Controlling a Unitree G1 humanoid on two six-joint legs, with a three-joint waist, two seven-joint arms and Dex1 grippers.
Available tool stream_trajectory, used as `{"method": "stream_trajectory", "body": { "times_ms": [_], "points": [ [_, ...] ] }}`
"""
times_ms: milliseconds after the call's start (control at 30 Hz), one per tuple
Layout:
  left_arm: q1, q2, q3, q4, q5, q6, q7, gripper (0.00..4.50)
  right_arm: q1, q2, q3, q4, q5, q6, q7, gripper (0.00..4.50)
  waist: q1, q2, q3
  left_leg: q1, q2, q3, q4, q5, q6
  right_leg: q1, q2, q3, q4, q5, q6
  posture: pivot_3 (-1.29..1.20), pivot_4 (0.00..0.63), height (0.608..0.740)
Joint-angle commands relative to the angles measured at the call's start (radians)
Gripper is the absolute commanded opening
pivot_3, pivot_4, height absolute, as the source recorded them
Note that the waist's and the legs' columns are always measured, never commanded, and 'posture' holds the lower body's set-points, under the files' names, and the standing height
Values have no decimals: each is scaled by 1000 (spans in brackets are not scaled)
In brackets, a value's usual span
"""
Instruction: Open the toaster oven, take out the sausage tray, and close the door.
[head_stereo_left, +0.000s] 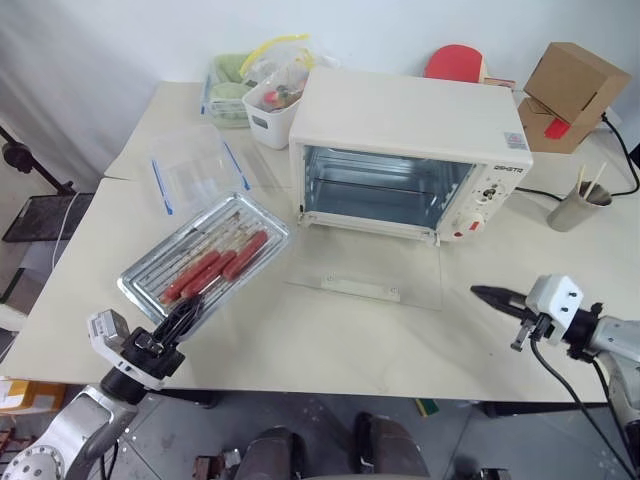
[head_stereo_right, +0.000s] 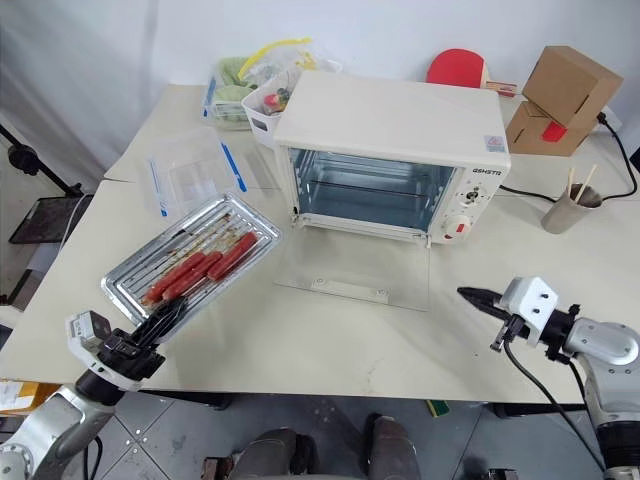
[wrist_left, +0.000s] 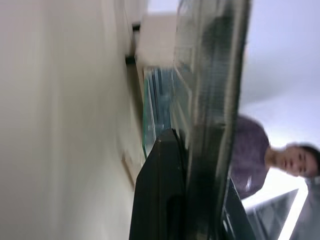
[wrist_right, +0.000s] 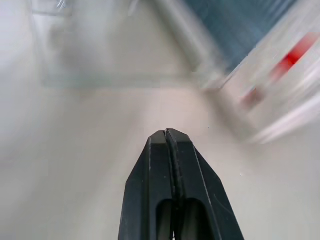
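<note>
One toaster oven (head_stereo_left: 410, 150) is standing at the back of the table (head_stereo_left: 330, 340), its cavity showing empty. One door (head_stereo_left: 368, 277) is lying fully open, flat on the tabletop in front of the oven. One sausage tray (head_stereo_left: 205, 258) is sitting out of the oven, to its left, tilted, carrying three red sausages (head_stereo_left: 215, 268). The left gripper (head_stereo_left: 183, 318) is pinching the tray's near edge, fingers pressed onto the rim. The right gripper (head_stereo_left: 490, 295) is hanging over bare table to the right of the door, its two fingers pressed together on nothing. One clear lidded container (head_stereo_left: 195, 168) is lying just behind the tray.
</note>
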Motion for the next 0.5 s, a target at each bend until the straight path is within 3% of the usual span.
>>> {"method": "stream_trajectory", "body": {
  "times_ms": [33, 200, 500],
  "points": [
    [8, -30, 33, -78, -32, -62, 37, 0, -49, 31, -4, -6, 73, 96, 66, 26, 0, 0, 0, 0, 0, 0, 0, 0, 0, 0, 0, 0, 0, 0, 0, 0, 150, 740],
    [2, -54, 21, -96, -32, -88, 69, 0, -78, 74, 3, -74, 150, 190, 162, 26, 1, 1, 0, 0, 0, 0, 0, -1, 0, -1, 0, 0, 0, 0, 0, 0, 150, 740],
    [-25, -69, 16, -95, -32, -92, 92, 0, -76, 77, -93, -303, 333, 483, 83, 26, 4, 1, 0, -1, 0, -1, 0, -3, -1, -1, -1, 0, -1, 0, 0, 0, 150, 740]
  ]
}}
